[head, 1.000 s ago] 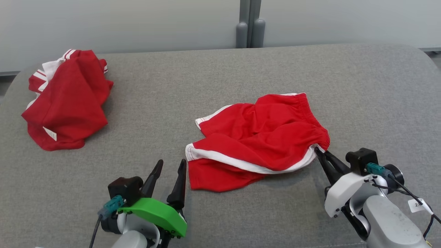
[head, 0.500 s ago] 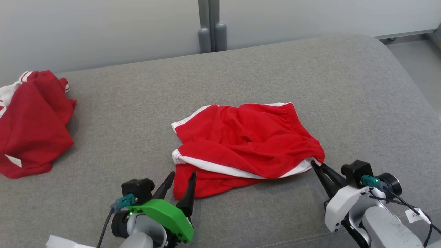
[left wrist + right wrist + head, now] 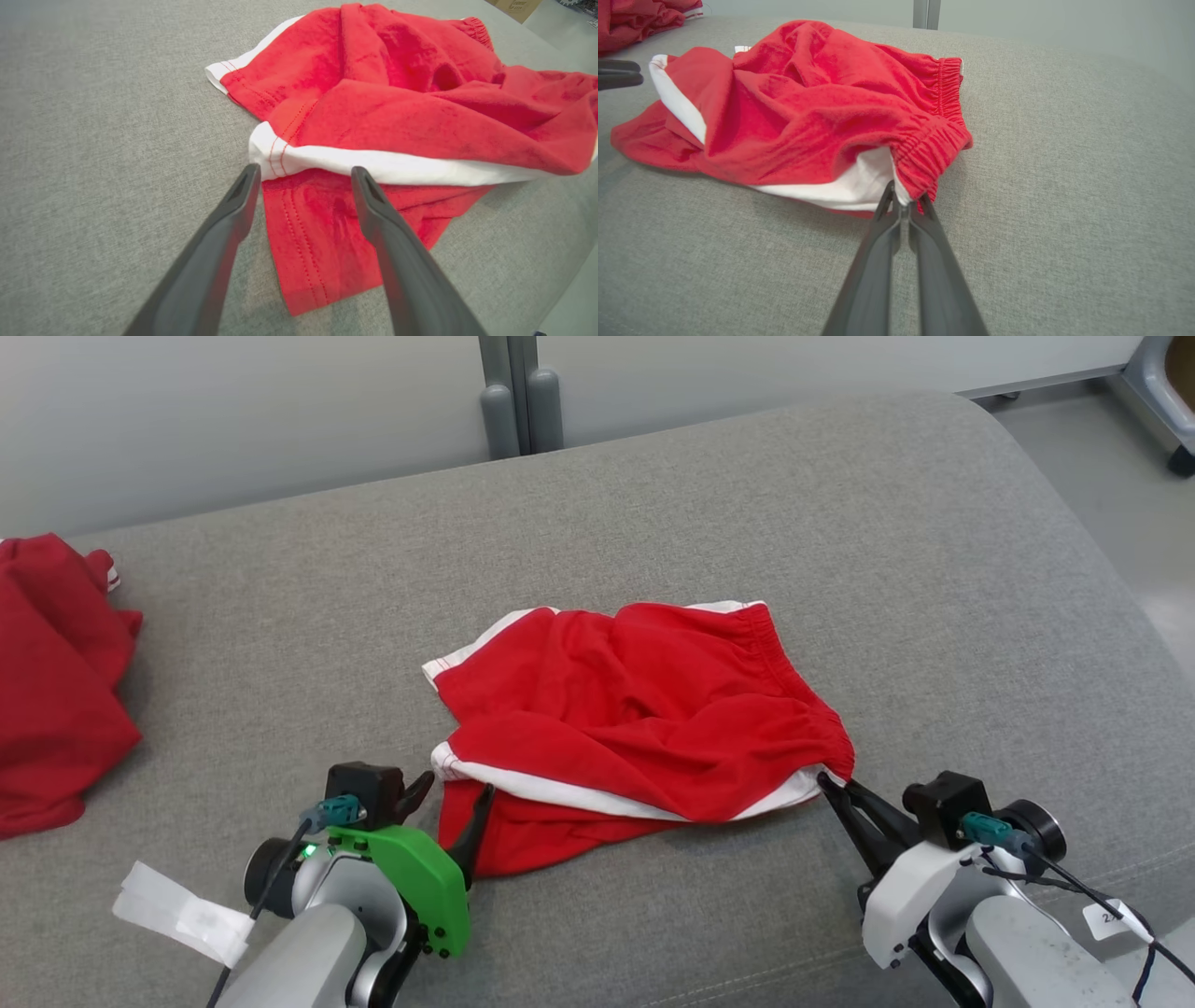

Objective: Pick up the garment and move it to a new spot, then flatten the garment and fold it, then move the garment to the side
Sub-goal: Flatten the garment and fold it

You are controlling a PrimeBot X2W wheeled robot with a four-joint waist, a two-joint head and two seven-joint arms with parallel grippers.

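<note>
The garment is a pair of red shorts with white trim, lying crumpled in the middle of the grey cushion. My right gripper is shut on the elastic waistband corner at the garment's right end; the right wrist view shows that pinch on the garment. My left gripper stands open at the lower left leg hem. In the left wrist view the left gripper has one finger beside the hem and the other over the garment.
A second red and white garment lies bunched at the cushion's far left, also in the right wrist view. Grey posts stand behind the cushion. Floor and a wheeled base lie beyond the right edge.
The head camera has swung to the right, shifting everything leftward in view. My left gripper has come forward to the garment's leg hem. The right gripper has kept its hold on the waistband.
</note>
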